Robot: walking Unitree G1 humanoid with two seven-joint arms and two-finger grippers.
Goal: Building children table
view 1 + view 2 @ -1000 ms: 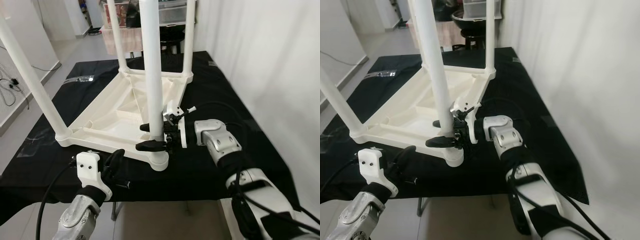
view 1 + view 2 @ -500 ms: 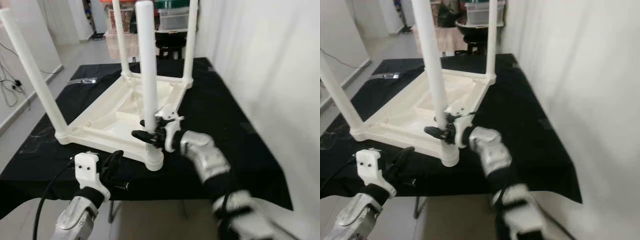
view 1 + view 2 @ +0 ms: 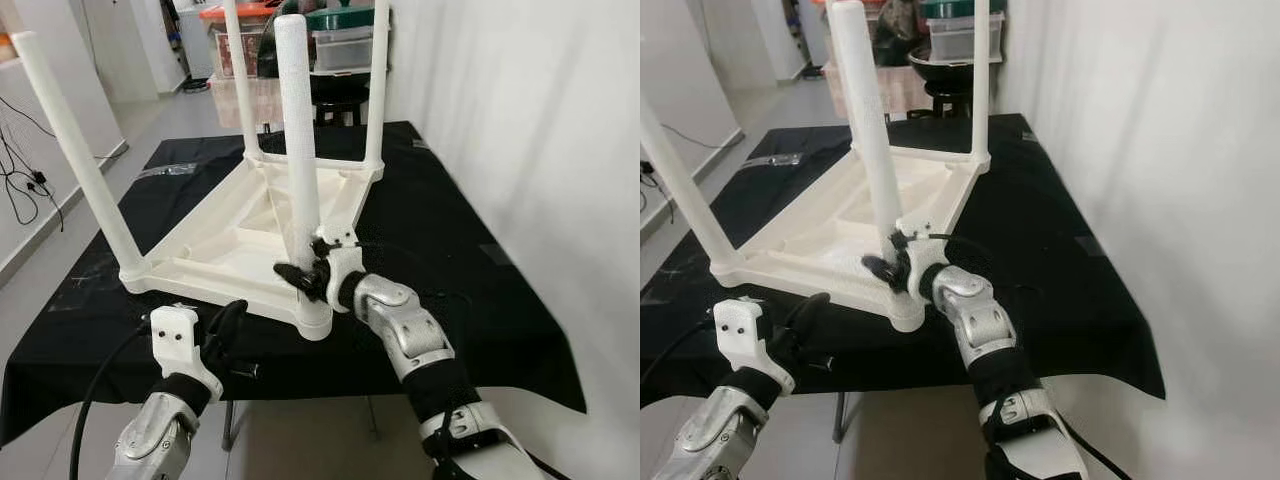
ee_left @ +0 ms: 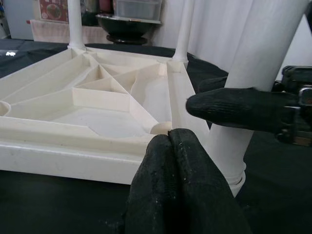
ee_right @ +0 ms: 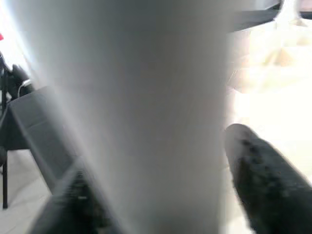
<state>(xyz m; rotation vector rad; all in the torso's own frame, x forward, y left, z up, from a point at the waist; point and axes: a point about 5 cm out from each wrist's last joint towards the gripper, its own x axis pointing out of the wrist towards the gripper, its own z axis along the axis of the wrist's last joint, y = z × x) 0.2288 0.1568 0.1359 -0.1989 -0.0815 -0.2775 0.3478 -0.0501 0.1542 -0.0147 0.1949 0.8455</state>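
You see a black-covered worktop (image 3: 470,250) beside a white curtain (image 3: 520,120) on the right. Beyond it lies pale grey floor (image 3: 150,110), white walls, stacked storage boxes (image 3: 345,40) and loose cables (image 3: 25,180).

**My two arms, as built**

My right arm (image 3: 405,335) is a chain of rounded silver-grey metal segments, running back to a black band and a white shell. Its white plastic wrist block carries my right gripper (image 3: 300,277), whose two long fingers are black and matte. My left gripper (image 3: 225,325) has the same black fingers (image 4: 183,195), grainy and dust-flecked up close, on a white bracket with two dark screw holes. A black cable loops beside my left arm (image 3: 150,440).
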